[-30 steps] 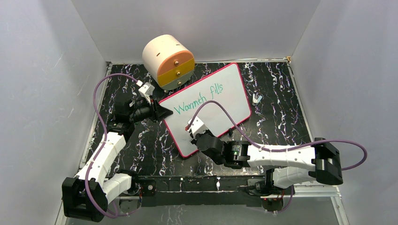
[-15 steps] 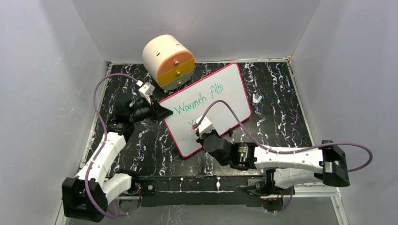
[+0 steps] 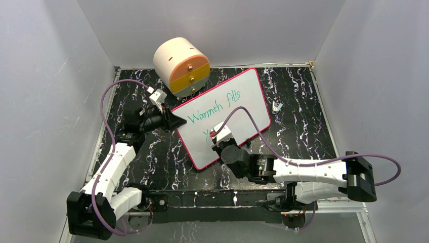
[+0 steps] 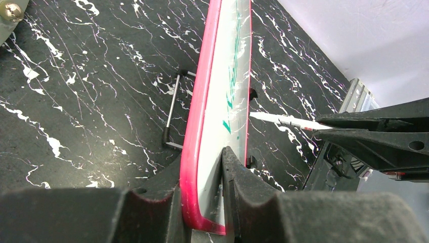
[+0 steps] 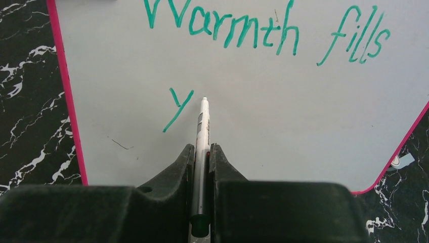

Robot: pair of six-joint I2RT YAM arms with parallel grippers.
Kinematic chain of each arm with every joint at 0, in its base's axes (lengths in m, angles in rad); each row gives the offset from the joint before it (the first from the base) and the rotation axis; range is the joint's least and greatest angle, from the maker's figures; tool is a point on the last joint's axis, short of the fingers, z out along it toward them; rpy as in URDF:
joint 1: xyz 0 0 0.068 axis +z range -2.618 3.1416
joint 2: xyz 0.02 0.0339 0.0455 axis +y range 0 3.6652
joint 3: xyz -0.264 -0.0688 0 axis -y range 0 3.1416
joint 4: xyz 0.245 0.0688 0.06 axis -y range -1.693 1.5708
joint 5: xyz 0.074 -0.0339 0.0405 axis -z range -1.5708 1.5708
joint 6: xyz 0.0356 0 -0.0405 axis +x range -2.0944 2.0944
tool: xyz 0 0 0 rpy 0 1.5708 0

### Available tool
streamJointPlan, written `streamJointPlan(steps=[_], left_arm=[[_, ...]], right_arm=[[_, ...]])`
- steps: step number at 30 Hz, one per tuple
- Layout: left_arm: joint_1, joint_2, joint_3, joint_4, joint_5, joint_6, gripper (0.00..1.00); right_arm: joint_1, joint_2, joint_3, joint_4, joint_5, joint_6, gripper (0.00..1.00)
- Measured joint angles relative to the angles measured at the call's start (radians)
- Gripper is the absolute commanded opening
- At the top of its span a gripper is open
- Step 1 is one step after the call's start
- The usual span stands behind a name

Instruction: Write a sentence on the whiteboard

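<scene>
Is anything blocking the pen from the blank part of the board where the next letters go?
Nothing visible does. The pen points at the board just right of the green y, and the white surface beyond its tip is bare.

Sits mid-way across the table (image 3: 303,136): whiteboard (image 3: 197,144). Across its far half, the sentence (image 3: 215,107). Behind its far-left corner, drawer unit (image 3: 181,66). Off its right edge, small clip (image 3: 276,106). On its left edge, left gripper (image 3: 174,121); over its near half, right gripper (image 5: 201,152) with marker (image 5: 202,126), tip beside a lone nearer letter.
</scene>
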Motion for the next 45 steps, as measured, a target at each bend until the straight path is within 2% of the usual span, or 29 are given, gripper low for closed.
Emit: streamJointPlan(steps=[13, 45], left_arm=[[0.000, 0.000, 0.000, 0.000, 0.000, 0.000, 0.00], [0.001, 0.001, 0.000, -0.001, -0.002, -0.003, 0.00]], right_arm=[[-0.029, 0.021, 0.000, 0.045, -0.011, -0.015, 0.00], [-0.040, 0.039, 0.000, 0.030, -0.063, -0.010, 0.00]])
